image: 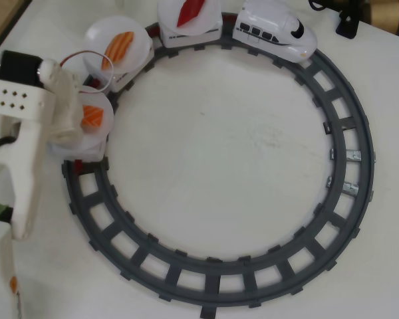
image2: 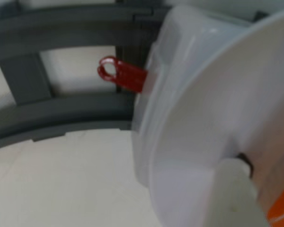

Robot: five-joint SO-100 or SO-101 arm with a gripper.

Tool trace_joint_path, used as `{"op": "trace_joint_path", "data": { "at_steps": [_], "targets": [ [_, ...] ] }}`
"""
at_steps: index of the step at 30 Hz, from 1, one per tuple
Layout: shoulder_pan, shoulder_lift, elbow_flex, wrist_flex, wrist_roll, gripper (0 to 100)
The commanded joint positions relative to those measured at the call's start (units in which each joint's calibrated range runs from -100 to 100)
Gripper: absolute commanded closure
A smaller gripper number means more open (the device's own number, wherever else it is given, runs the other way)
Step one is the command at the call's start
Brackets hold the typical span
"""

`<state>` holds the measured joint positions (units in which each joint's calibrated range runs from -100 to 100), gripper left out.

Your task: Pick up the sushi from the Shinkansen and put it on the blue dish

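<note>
Closest in the wrist view, we see a blurry white gripper finger (image2: 236,194) by the bright-orange sushi piece (image2: 281,210), mostly cut off. From overhead, our white gripper (image: 76,119) hides part of that sushi on the last round white plate (image: 93,143); we cannot tell if it pinches. Farther along the grey ring track (image: 213,282) sits the white toy bullet train (image: 276,30).
</note>
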<state>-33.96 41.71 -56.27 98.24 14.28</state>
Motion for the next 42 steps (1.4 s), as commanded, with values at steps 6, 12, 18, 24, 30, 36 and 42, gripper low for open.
{"op": "trace_joint_path", "data": {
  "at_steps": [6,12,18,24,30,36,42],
  "targets": [
    [2.8,1.7,-16.1,0.9,-2.2,97],
    [0.9,-2.0,-21.1,1.0,-1.5,97],
    [-3.8,-11.6,-10.2,1.0,-1.3,97],
    [-11.0,-19.6,3.6,1.0,-0.7,97],
    [-17.1,-20.5,11.6,0.9,-0.5,97],
    [-22.5,-18.8,14.6,-0.7,0.3,97],
    [-23.2,-9.5,7.9,-1.5,0.0,97]
  ]
}}
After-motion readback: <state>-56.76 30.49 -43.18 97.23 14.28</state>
